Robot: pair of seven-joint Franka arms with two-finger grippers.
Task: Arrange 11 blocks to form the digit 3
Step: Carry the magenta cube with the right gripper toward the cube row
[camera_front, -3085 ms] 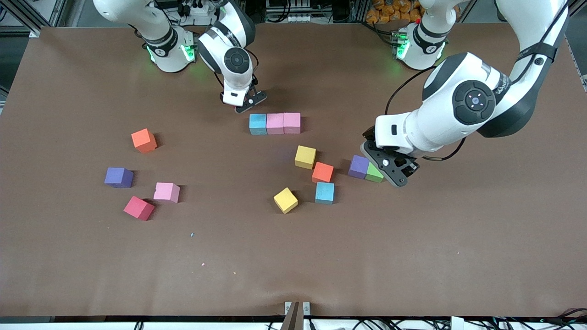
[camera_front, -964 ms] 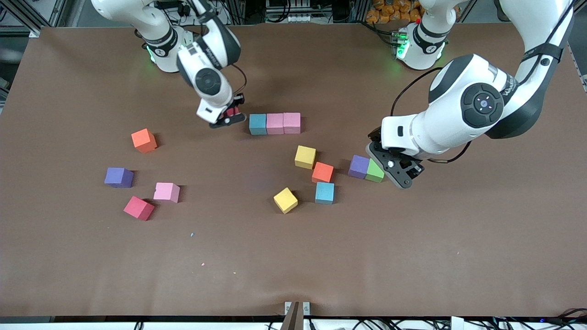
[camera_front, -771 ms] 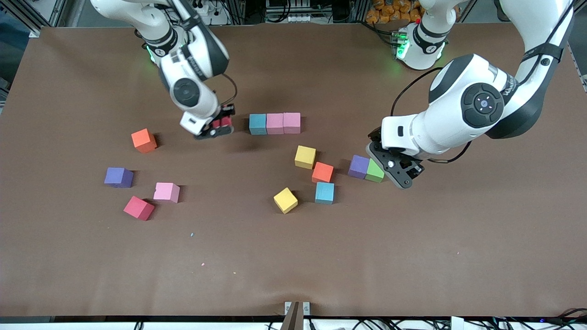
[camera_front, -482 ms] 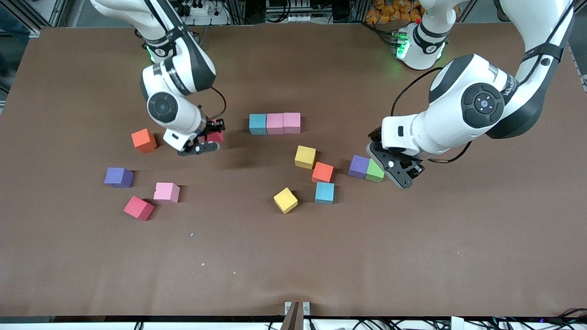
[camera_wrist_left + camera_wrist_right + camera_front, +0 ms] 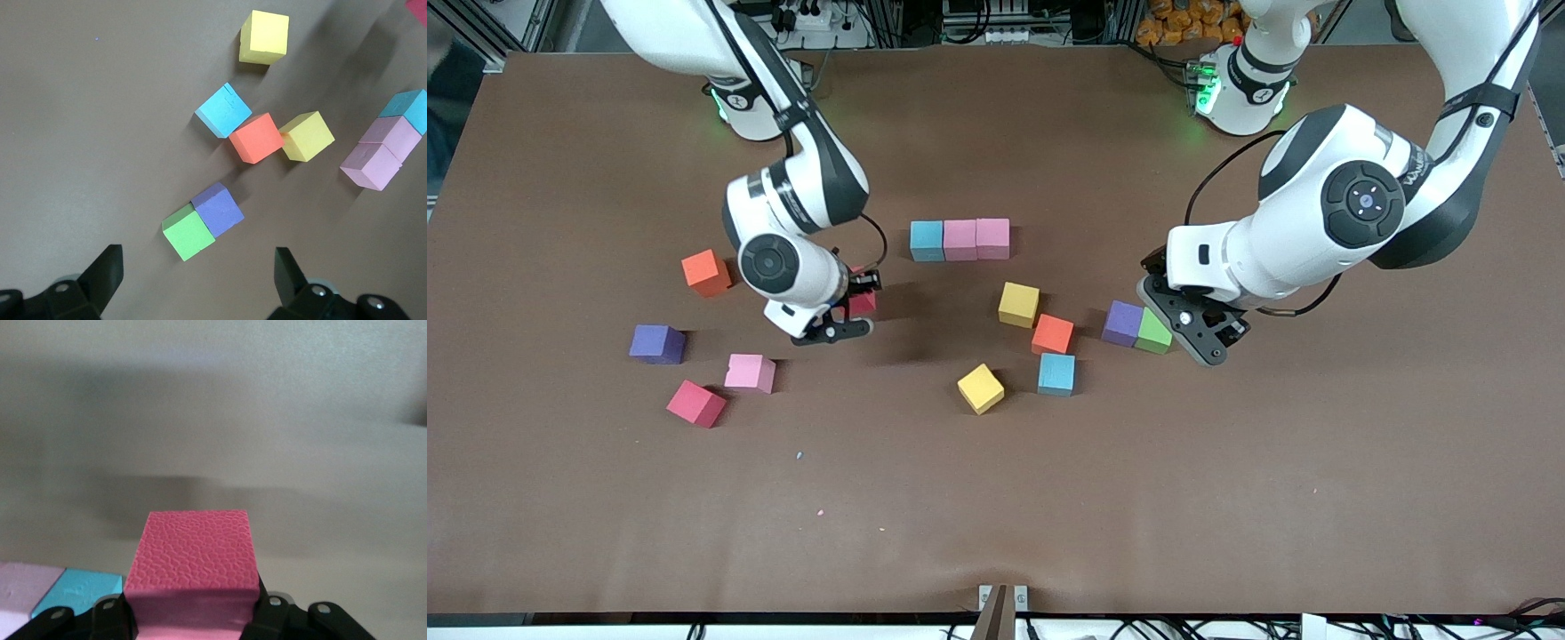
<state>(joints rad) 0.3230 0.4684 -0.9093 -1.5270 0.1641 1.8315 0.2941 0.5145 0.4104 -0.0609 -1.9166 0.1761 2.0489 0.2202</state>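
My right pincer [image 5: 845,313] grips a red block [image 5: 192,568] clear of the bench [image 5: 996,498], over bare surface between the orange block [image 5: 705,272] and the row of light blue [image 5: 927,241], pink [image 5: 959,240] and pink [image 5: 992,238] blocks. My left pincer [image 5: 193,280] hangs with fingers spread wide over the green cube [image 5: 188,232], which touches a purple block [image 5: 218,209]. The other blocks lie scattered, apart from the row.

The left gripper [image 5: 193,280] hangs over the brown tabletop [image 5: 87,133] with its jaws wide apart. A green cube [image 5: 188,233] touches a purple cube [image 5: 218,209]. Nearby sit blue, orange and yellow cubes (the orange cube [image 5: 257,137] touches a yellow cube [image 5: 307,136]).
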